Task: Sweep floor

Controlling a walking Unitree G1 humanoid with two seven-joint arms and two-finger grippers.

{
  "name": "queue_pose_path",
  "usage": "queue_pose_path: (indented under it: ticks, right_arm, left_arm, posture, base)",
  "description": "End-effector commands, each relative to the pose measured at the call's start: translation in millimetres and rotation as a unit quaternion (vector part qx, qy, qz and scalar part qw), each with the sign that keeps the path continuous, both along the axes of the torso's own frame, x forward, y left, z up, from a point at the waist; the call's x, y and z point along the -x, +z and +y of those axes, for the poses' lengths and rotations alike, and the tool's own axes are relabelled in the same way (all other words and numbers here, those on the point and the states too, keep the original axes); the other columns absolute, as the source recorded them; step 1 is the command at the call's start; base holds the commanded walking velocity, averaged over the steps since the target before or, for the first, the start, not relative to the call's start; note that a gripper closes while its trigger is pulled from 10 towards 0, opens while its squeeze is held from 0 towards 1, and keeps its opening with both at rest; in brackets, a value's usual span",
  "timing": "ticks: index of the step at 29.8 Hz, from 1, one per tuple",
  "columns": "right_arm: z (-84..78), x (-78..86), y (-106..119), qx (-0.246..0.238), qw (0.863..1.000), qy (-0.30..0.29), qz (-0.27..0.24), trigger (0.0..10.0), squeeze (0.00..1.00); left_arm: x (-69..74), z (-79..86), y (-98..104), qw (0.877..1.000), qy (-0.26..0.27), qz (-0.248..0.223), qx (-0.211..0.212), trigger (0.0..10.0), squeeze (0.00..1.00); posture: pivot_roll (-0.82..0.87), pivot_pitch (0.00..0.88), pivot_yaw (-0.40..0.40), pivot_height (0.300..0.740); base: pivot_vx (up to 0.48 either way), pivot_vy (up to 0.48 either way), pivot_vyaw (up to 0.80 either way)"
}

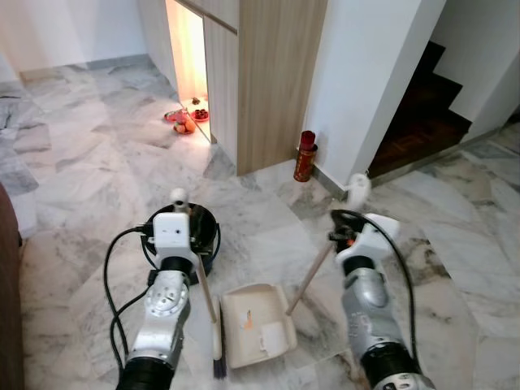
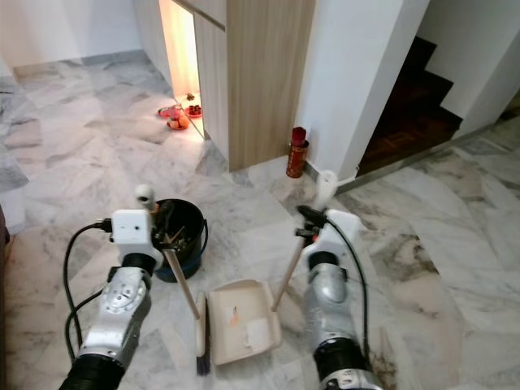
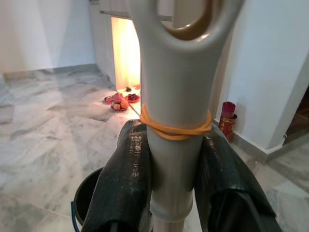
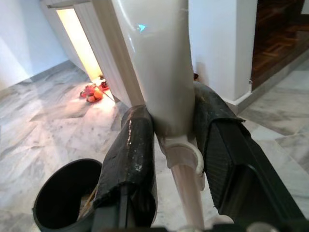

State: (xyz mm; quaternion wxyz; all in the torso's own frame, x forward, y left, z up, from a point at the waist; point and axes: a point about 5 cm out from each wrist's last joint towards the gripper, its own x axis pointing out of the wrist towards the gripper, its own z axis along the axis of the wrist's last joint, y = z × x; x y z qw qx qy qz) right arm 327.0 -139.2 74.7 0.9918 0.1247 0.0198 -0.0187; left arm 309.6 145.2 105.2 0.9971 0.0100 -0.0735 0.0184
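My left gripper (image 3: 176,145) is shut on the pale handle of a broom (image 1: 208,302). The handle slants down to dark bristles (image 1: 218,364) resting on the marble floor beside a cream dustpan (image 1: 256,323). My right gripper (image 4: 171,121) is shut on the dustpan's long handle (image 1: 310,276), which leans up from the pan's right side to a white grip (image 1: 357,188). The pan lies flat on the floor between my two arms, with a few orange bits and a white patch inside. An orange rubber band (image 3: 176,129) circles the broom handle above my fingers.
A black bucket (image 1: 203,236) stands just behind my left gripper. Ahead, a wooden cabinet panel (image 1: 268,81) and a white wall corner (image 1: 357,89) have a red canister (image 1: 305,156) at their foot. Plates of fruit (image 1: 185,120) sit in a lit niche. Dark stairs (image 1: 422,106) rise at the right.
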Motion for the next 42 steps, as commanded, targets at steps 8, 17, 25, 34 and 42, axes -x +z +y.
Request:
queue_pose_path:
  ticks: [8, 17, 25, 34, 42]
  right_arm:
    - [-3.5, -3.6, 9.7, -0.013, 1.0, -0.008, -0.023, 10.0, 0.0]
    - [-1.9, -3.8, 9.6, -0.015, 1.0, -0.006, -0.021, 10.0, 0.0]
    - [-2.2, -2.4, 7.8, -0.015, 1.0, -0.007, -0.018, 10.0, 0.0]
    - [-1.5, -4.0, 9.6, -0.016, 1.0, -0.007, -0.019, 10.0, 0.0]
    - [-0.7, -5.2, 14.3, -0.007, 0.999, -0.002, -0.033, 10.0, 0.0]
  left_arm:
    - [-3.3, -8.0, 10.9, 1.0, -0.017, -0.023, -0.007, 10.0, 0.0]
    - [-4.1, -6.4, 12.6, 0.999, -0.018, -0.025, -0.01, 10.0, 0.0]
    - [-3.6, -6.7, 12.4, 1.0, -0.017, -0.025, -0.009, 10.0, 0.0]
    - [-4.0, -6.6, 14.6, 0.999, -0.018, -0.031, -0.01, 10.0, 0.0]
    - [-4.0, -8.9, 15.4, 0.999, -0.021, -0.033, -0.009, 10.0, 0.0]
  posture:
    - [0.1, 0.0, -0.03, 0.74]
    - [0.11, 0.0, -0.026, 0.74]
    - [0.11, 0.0, -0.029, 0.74]
    - [0.12, 0.0, -0.033, 0.74]
    - [0.11, 0.0, -0.033, 0.74]
  base:
    - [0.0, 0.291, 0.0]
    - [0.0, 0.292, 0.0]
    - [0.0, 0.293, 0.0]
    - [0.0, 0.196, 0.0]
    - [0.0, 0.0, 0.0]
